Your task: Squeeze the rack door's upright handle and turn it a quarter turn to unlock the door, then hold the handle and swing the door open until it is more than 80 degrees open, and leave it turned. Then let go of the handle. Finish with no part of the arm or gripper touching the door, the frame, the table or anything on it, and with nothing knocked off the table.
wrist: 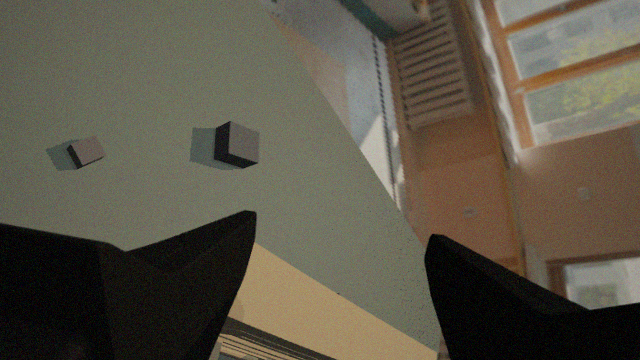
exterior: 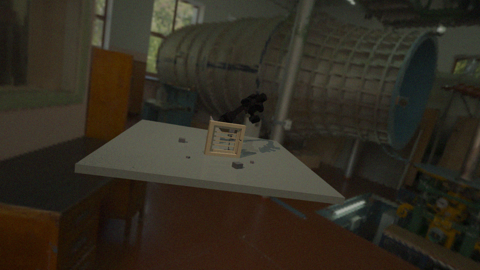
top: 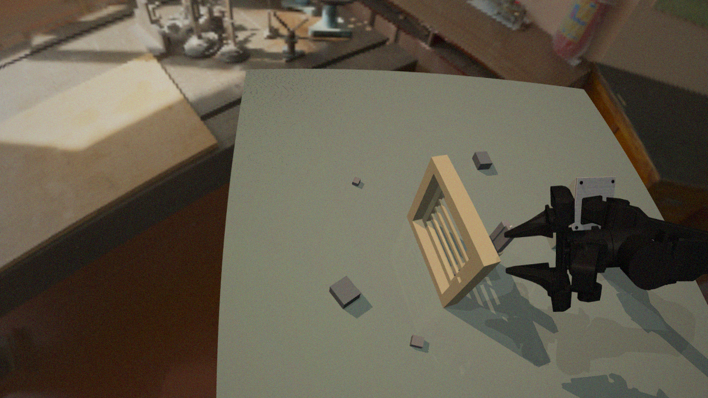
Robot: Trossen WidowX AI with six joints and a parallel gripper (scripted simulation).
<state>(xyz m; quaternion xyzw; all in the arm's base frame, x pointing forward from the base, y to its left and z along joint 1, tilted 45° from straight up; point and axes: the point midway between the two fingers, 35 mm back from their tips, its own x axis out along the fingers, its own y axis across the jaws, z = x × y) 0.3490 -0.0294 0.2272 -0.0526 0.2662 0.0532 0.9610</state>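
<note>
The tan rack frame [top: 465, 213] [exterior: 208, 139] [wrist: 320, 310] stands upright on the table. Slats [top: 443, 240] show inside its opening, and no part of the door is seen swung out from it. The grey handle [top: 501, 237] sticks out on the arm's side of the frame, partly hidden by the frame's edge. How far it is turned cannot be told. My gripper [top: 505, 252] [wrist: 342, 236] is open with nothing between its fingers. In the top view one fingertip overlaps the handle's right edge; contact cannot be told. The wrist view does not show the handle.
Several grey and pinkish blocks lie around the rack: one block [top: 482, 160] beyond it, a tiny one [top: 356, 181] and a larger one [top: 344, 292] to its left, and a small one [top: 416, 341] nearer. A white plate [top: 595, 186] stands behind the gripper.
</note>
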